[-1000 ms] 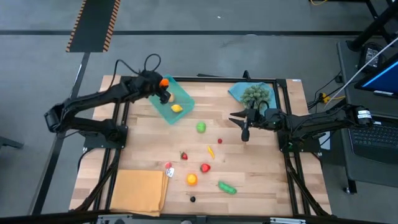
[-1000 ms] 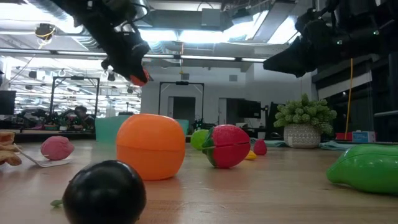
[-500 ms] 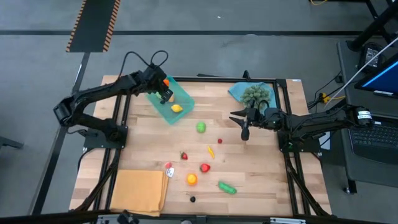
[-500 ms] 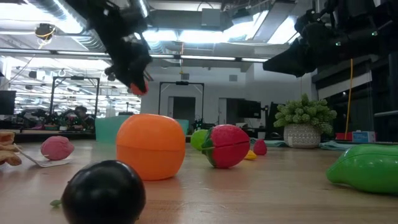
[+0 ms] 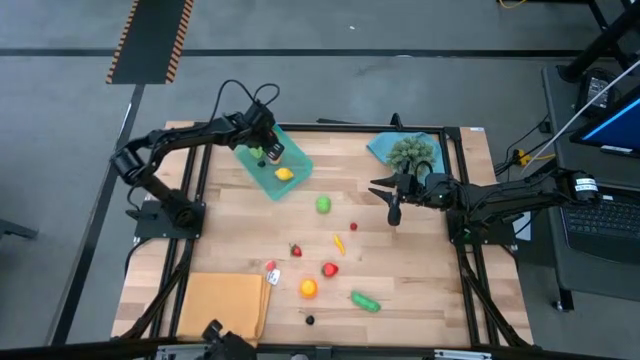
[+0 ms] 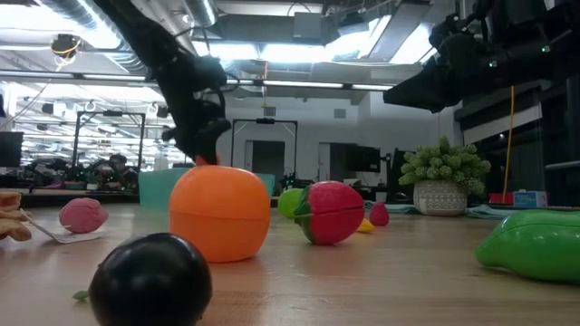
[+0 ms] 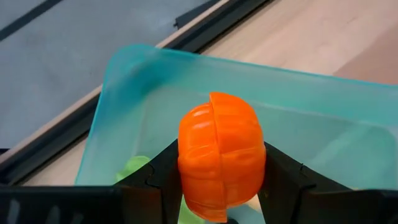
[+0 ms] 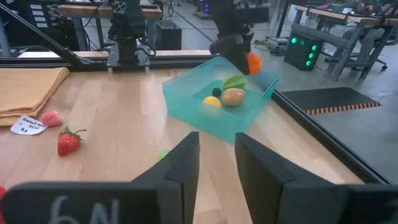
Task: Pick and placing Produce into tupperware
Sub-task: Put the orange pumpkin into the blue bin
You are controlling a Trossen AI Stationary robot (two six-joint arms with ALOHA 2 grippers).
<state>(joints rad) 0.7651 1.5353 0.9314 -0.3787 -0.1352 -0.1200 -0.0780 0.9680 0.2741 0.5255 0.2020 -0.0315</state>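
My left gripper point(image 5: 268, 150) hangs over the teal tupperware point(image 5: 296, 160) at the table's far left, shut on an orange ribbed toy fruit point(image 7: 221, 155). The right wrist view shows that fruit point(image 8: 252, 62) just above the tray. A yellow piece point(image 5: 285, 174), a tan piece point(image 8: 234, 96), a green leaf point(image 8: 234, 81) and a dark berry point(image 8: 216, 92) lie in the tray. Other produce lies loose on the wood: a green piece point(image 5: 323, 204), a strawberry point(image 5: 296, 250), an orange fruit point(image 5: 308, 288), a green pod point(image 5: 365, 301). My right gripper point(image 8: 217, 140) waits mid-right, open by a narrow gap, with nothing between its fingers. My left gripper pinches the orange fruit by two opposite sides point(image 7: 186, 163) between its two fingers. The fingers point(image 7: 283, 177) slant down at it from the table's left. The fruit is lifted clear, above the inside of the tray.
An orange-tan mat point(image 5: 225, 308) lies at the near left corner. A bushy grey-green cluster point(image 5: 410, 152) stands on a blue cloth point(image 5: 383, 147) at the far right, beside my right arm. Black frame rails point(image 5: 190, 210) run along the table's sides.
My left gripper has gone down toward the tupperware with the orange fruit and has tipped more steeply downward. The left arm's elbow has swung toward the table's right. The fruit stays held and clear.
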